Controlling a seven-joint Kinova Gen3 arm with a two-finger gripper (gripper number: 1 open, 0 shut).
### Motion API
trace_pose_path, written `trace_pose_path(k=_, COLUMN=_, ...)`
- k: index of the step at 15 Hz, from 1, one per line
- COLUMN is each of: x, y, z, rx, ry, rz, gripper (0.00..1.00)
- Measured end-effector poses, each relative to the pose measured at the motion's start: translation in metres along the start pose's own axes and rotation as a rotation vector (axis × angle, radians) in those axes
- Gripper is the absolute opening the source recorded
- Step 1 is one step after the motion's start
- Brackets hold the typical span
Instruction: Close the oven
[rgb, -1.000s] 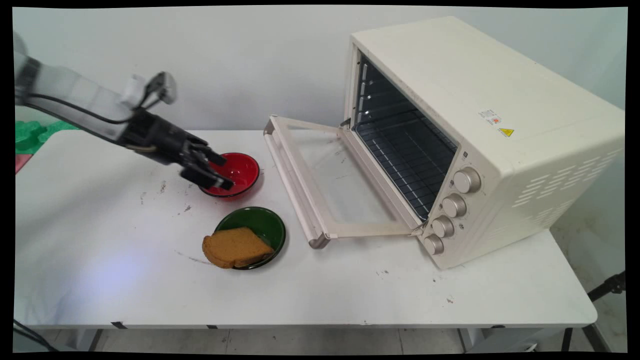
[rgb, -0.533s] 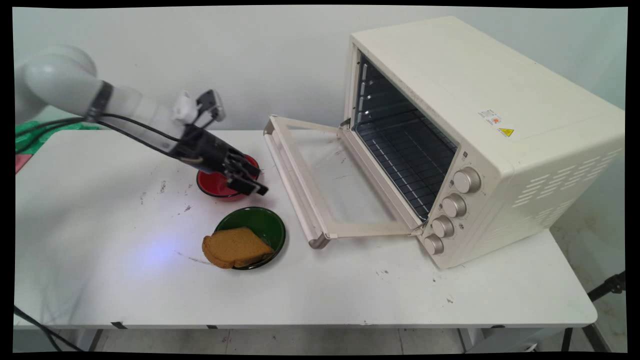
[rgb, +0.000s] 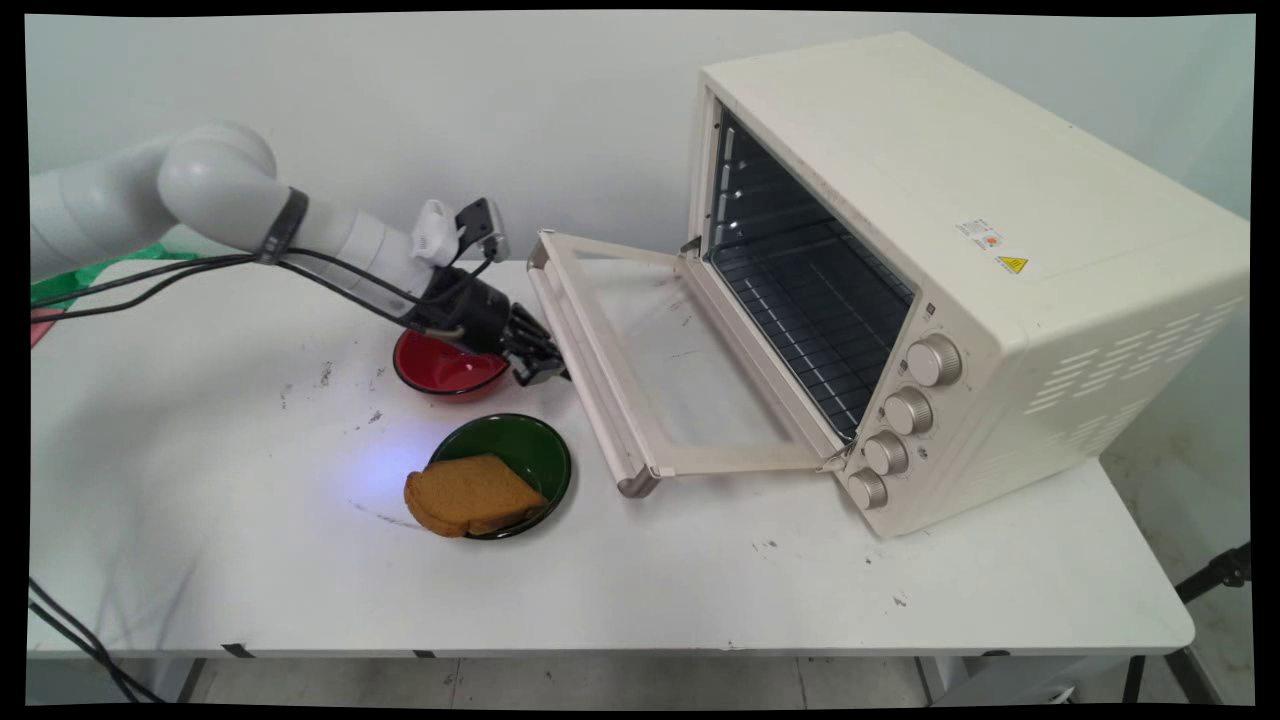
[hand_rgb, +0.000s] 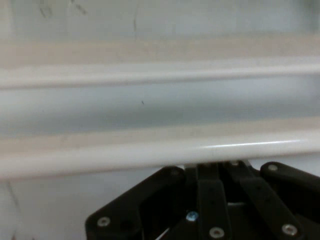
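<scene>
The gripper (rgb: 545, 365) is nosing right up against the handle (rgb: 590, 385) of the oven door (rgb: 690, 370), fingers pinched together on nothing. The door is lying open (oven (rgb: 950, 250) racks bare). The red bowl (rgb: 440, 372) is sitting just behind, and toast (rgb: 470, 495) is resting on the green bowl (rgb: 535, 445).

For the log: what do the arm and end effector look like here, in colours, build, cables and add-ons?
The arm is glossy white with rounded tube links and a dark band at one joint. Black cables hang loose beneath it. A small white-and-black module sits atop the wrist. The end effector is black, built of bolted linkage bars with visible screw heads.
</scene>
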Motion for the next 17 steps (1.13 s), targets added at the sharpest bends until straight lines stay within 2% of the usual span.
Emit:
trace_pose_path(k=3, x=0.012, y=-0.002, z=0.002, rx=-0.001, ry=0.033, rz=0.003, gripper=0.00)
trace_pose_path(k=7, x=0.042, y=0.000, z=-0.016, rx=-0.011, ry=0.095, rz=0.000, gripper=0.00)
trace_pose_path(k=13, x=0.112, y=0.006, z=-0.073, rx=-0.020, ry=0.216, rz=0.006, gripper=0.00)
trace_pose_path(k=17, x=0.133, y=0.008, z=-0.112, rx=-0.023, ry=0.249, rz=0.033, gripper=0.00)
